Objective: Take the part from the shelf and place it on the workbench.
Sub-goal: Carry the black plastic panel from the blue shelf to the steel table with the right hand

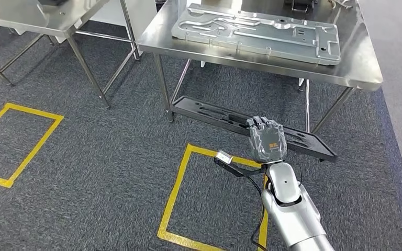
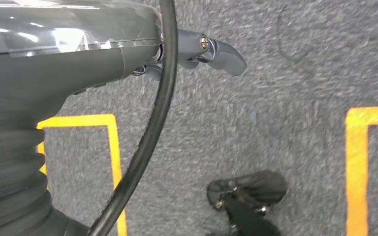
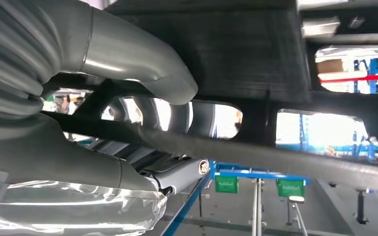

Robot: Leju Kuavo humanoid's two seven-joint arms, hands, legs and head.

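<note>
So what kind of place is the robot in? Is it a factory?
Probably a factory or workshop. There are steel workbenches, one with a stamped metal panel lying on top, and yellow tape squares marking spots on the grey carpet. The right hand holds a long black part.

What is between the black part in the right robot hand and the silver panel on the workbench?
In the head view, the front edge of the workbench, bare steel, and the grey carpet and table legs below it separate the black part from the silver panel.
</note>
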